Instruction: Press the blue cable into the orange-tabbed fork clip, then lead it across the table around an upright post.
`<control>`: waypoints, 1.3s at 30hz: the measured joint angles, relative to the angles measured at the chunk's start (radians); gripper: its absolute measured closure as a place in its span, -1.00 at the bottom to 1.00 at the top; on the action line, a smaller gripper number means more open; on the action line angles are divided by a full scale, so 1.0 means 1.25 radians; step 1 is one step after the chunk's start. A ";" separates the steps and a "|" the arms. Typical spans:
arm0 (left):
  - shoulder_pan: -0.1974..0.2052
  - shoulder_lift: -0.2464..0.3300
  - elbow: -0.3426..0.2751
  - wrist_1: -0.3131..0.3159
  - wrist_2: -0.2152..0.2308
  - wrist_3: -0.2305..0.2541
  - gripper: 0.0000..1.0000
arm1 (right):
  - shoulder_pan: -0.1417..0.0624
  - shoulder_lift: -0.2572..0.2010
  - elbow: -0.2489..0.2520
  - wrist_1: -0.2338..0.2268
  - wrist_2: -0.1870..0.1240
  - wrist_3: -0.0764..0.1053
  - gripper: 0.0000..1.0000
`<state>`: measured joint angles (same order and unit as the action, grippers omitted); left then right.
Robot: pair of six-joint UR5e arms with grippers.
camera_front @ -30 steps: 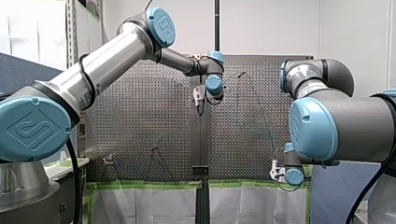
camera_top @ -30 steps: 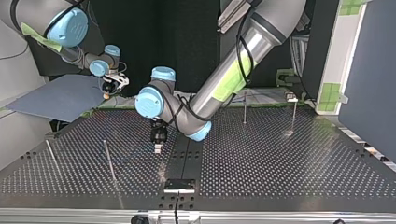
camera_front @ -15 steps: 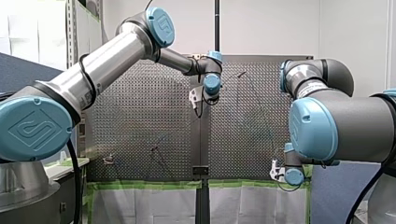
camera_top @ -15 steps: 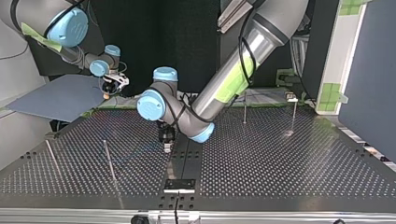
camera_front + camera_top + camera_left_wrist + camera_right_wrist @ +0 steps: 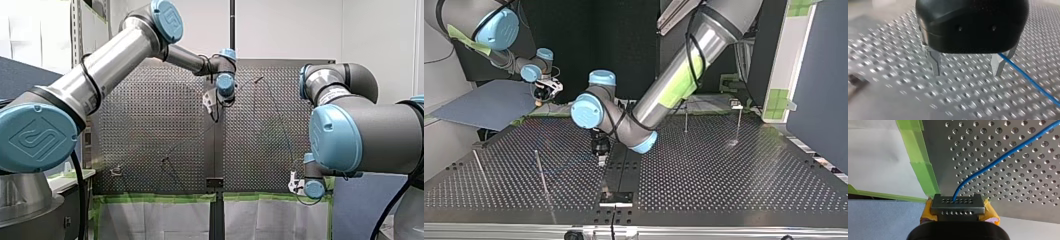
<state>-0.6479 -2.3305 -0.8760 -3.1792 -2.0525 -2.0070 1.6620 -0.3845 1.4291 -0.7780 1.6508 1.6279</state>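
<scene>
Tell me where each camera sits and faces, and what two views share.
Front view: behind and above the arms, looking over the perforated table; my left arm left, my right arm right.
Top view: across the table, facing the arms; my left gripper near its middle.
Left wrist view: along its open metal fingers, at the table.
Right wrist view: along my right gripper, shut on the blue cable.
Both wrist views show that cable.

The blue cable [image 5: 998,160] has its near end hidden in my right hand [image 5: 958,208].
</scene>
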 joint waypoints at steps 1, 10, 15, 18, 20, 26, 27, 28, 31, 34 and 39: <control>0.001 0.010 -0.011 0.010 0.010 -0.003 -0.99 | 0.000 0.000 0.000 0.000 0.000 0.000 1.00; 0.002 0.047 -0.089 0.040 0.089 -0.046 -0.99 | 0.002 0.000 -0.002 0.000 -0.001 -0.007 1.00; 0.002 0.048 -0.105 0.027 0.126 -0.053 -0.99 | 0.002 0.000 -0.002 0.000 -0.001 -0.009 1.00; 0.000 0.051 -0.107 0.011 0.147 -0.044 -0.99 | 0.002 0.000 -0.003 0.000 -0.001 -0.010 1.00; -0.002 0.059 -0.107 -0.003 0.162 -0.032 -0.99 | 0.002 0.000 -0.003 0.000 -0.001 -0.011 1.00; -0.010 0.099 -0.107 -0.022 0.206 -0.005 -0.99 | 0.003 0.000 -0.004 0.002 -0.001 -0.013 1.00; -0.011 0.104 -0.108 -0.023 0.213 -0.002 -0.99 | 0.003 0.000 -0.004 0.002 -0.001 -0.013 1.00; -0.014 0.110 -0.108 -0.024 0.222 0.003 -0.99 | 0.003 0.000 -0.004 0.002 -0.001 -0.013 1.00; -0.020 0.118 -0.108 -0.033 0.246 0.019 -0.99 | 0.004 0.000 -0.004 0.002 -0.001 -0.013 1.00; -0.025 0.121 -0.103 -0.042 0.270 0.039 -0.99 | 0.004 0.000 -0.004 0.002 -0.002 -0.013 1.00; -0.028 0.121 -0.076 -0.044 0.308 0.065 -0.99 | 0.004 0.000 -0.004 0.001 -0.004 -0.012 1.00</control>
<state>-0.6836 -2.1788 -0.9715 -3.2341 -1.6672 -1.9261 1.6667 -0.3845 1.4244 -0.7763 1.6453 1.6133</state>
